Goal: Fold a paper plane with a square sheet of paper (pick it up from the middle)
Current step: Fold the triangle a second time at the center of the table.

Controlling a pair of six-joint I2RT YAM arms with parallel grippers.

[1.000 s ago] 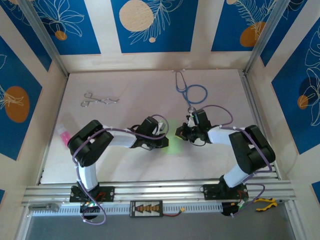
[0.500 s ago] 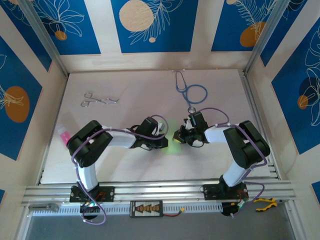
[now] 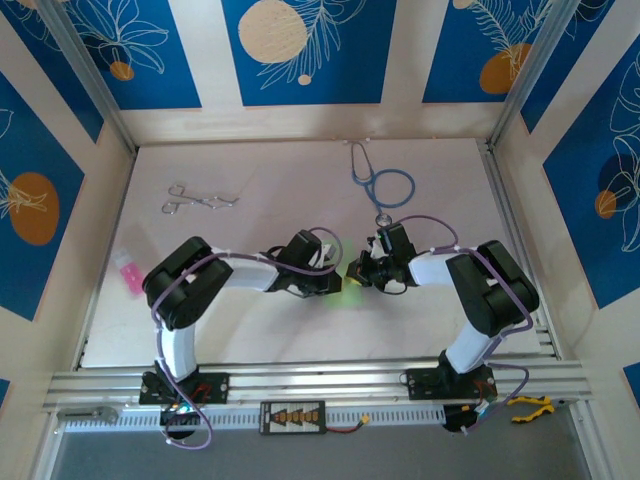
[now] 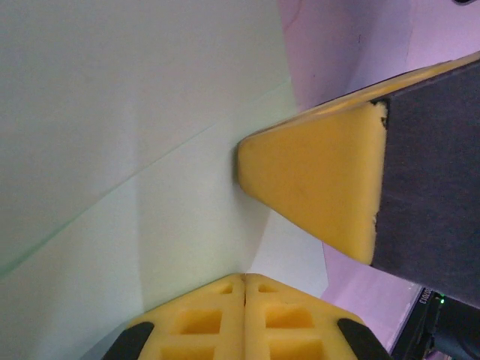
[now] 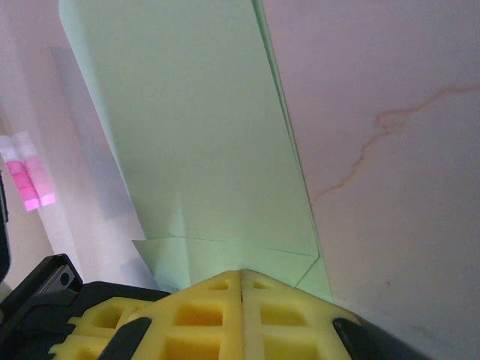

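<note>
Mid-table, the shut left claw [image 4: 244, 280] and shut right claw [image 5: 241, 274] have drawn together over the green paper [image 5: 195, 127].

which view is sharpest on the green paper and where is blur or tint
Right wrist view: sharpest, the green paper shows crisp creases, a soft shadow falls on the table to its left, and a pink object is blurred; left wrist view: the paper is close, soft and washed out, the table tinted pink; top external view: the paper is a small glowing patch, detail lost.
</note>
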